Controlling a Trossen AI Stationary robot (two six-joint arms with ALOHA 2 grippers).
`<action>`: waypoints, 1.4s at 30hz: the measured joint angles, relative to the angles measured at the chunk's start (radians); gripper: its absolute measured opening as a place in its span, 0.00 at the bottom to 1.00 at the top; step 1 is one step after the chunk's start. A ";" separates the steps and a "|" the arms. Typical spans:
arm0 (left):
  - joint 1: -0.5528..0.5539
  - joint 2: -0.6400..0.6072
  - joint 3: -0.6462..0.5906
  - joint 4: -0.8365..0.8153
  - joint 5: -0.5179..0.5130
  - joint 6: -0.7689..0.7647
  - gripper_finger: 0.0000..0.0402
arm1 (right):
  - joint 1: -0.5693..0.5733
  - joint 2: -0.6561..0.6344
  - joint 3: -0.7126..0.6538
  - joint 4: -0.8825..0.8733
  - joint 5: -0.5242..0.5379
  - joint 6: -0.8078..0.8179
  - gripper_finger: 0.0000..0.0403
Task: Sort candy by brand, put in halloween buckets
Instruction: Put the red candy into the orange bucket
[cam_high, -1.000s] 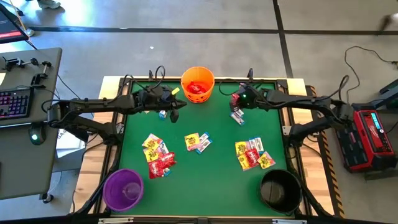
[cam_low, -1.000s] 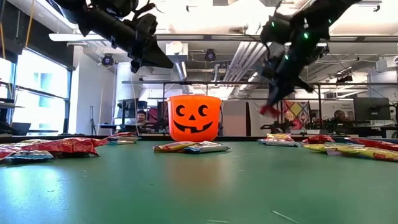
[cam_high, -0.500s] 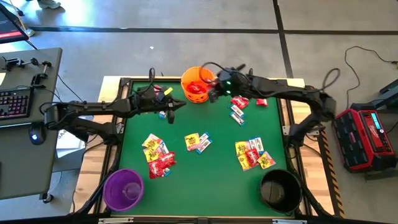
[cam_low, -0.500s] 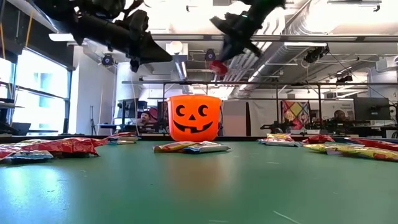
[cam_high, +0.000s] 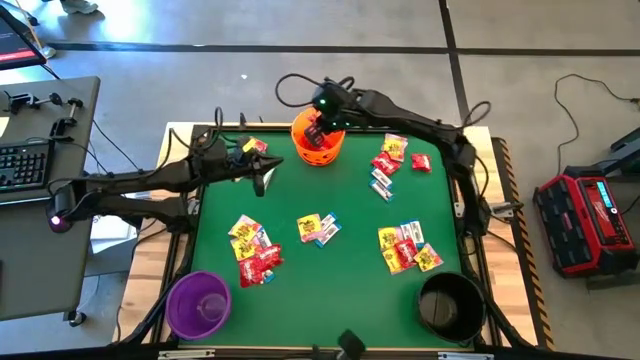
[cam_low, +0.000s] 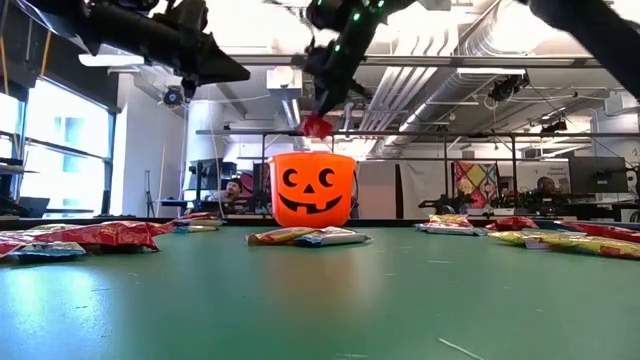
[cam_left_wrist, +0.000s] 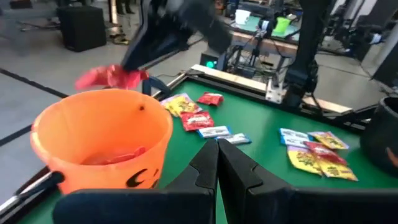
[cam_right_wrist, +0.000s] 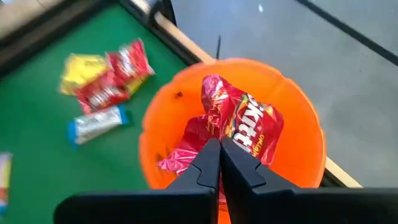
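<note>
Right gripper (cam_right_wrist: 219, 144) is hanging over the orange bucket (cam_high: 318, 150) at the far edge of the green table (cam_high: 350, 280), fingers pinched together on a red packet (cam_right_wrist: 239, 121) that is dangling above the bucket mouth; the low view is showing that packet (cam_low: 318, 126) just above the rim of the pumpkin-face pail (cam_low: 312, 190). More red wrappers are lying inside the bucket. Left gripper (cam_left_wrist: 217, 152) is hovering near the bucket's left side above the table, fingers pressed together, nothing seen between them.

Purple bucket (cam_high: 198, 303) is sitting at the near left corner, black bucket (cam_high: 450, 305) at the near right corner, both well apart from the orange one.

Candy is lying in loose groups on the green surface: a left pile of red and yellow packets (cam_high: 252, 250), a small centre cluster of yellow and white-blue (cam_high: 317, 229), a right pile of mixed red, yellow and white-blue (cam_high: 407, 247), and a far right group by the orange bucket (cam_high: 390, 160) with red, yellow and white-blue pieces. A couple of packets (cam_high: 252, 147) are lying at the far left beside the left arm.

People are sitting in the room behind the table, seen small in the low view.
</note>
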 joint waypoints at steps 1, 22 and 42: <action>0.000 -0.009 0.000 -0.012 -0.006 0.000 0.00 | -0.004 0.024 0.019 -0.009 -0.001 -0.012 0.00; 0.000 -0.037 0.000 -0.028 -0.023 0.001 0.00 | -0.051 0.271 0.048 0.078 -0.067 -0.031 0.00; -0.001 -0.037 0.000 -0.088 -0.022 0.019 0.00 | -0.024 0.108 0.048 0.054 -0.021 -0.089 0.12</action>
